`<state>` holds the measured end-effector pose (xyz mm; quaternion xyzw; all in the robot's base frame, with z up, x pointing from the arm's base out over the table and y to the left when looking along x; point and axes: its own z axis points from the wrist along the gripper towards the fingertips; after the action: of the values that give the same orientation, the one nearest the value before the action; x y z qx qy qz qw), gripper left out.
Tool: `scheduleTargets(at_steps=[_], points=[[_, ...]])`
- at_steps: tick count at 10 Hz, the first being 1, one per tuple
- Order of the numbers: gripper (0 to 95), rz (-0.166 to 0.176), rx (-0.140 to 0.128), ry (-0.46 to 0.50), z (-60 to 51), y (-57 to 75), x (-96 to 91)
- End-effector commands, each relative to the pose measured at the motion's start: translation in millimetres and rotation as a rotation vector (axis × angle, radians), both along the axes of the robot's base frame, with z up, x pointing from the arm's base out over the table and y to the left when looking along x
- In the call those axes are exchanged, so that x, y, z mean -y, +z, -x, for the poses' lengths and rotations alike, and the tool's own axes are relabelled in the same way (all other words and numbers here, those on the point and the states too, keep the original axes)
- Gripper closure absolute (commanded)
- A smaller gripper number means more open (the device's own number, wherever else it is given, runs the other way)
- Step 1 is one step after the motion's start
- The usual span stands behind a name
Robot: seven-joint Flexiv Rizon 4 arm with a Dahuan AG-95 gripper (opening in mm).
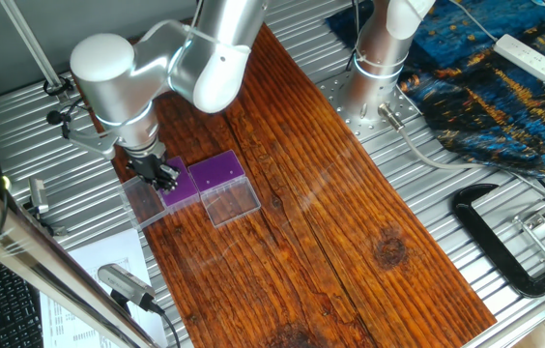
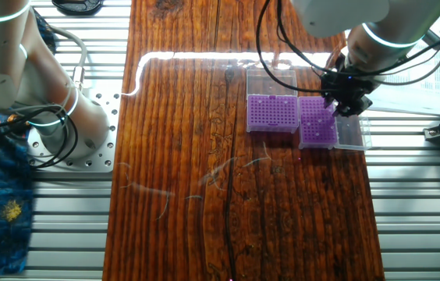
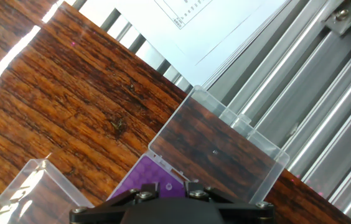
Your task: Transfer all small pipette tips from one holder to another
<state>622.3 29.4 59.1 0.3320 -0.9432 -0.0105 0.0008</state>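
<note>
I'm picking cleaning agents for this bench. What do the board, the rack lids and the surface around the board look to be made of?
The board looks like varnished wood: dark grain, a knot, glossy glare. The rack lids seem clear, hard plastic: the grain shows through them. The surrounding surface looks like ribbed bare metal, probably aluminium, with a dull grey sheen.

Board (image 1: 350, 213): dark stained wood, strong grain, glossy, throwing glare. Table (image 1: 533, 319): ribbed bare metal, dull silver. Holders (image 2: 271, 113): purple perforated plastic tops, matt; their lids (image 3: 225, 155) clear smooth plastic, hinged. My arm (image 1: 118, 72): smooth silver shell, satin sheen. My fingers (image 1: 161, 174): black, matt. Cloth (image 1: 504, 87): blue and yellow print, crumpled. Paper (image 3: 206, 25): white, printed. Clamp (image 1: 504, 242): black metal.
</note>
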Motion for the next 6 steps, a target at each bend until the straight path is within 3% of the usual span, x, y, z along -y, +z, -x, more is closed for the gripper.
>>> scheduleTargets(at_steps=[1, 6], points=[[76.0, 0.000, 0.002, -0.003, 0.7, -0.8, 0.3], [76.0, 0.002, 0.005, -0.015, 1.6, -4.0, -3.3]])
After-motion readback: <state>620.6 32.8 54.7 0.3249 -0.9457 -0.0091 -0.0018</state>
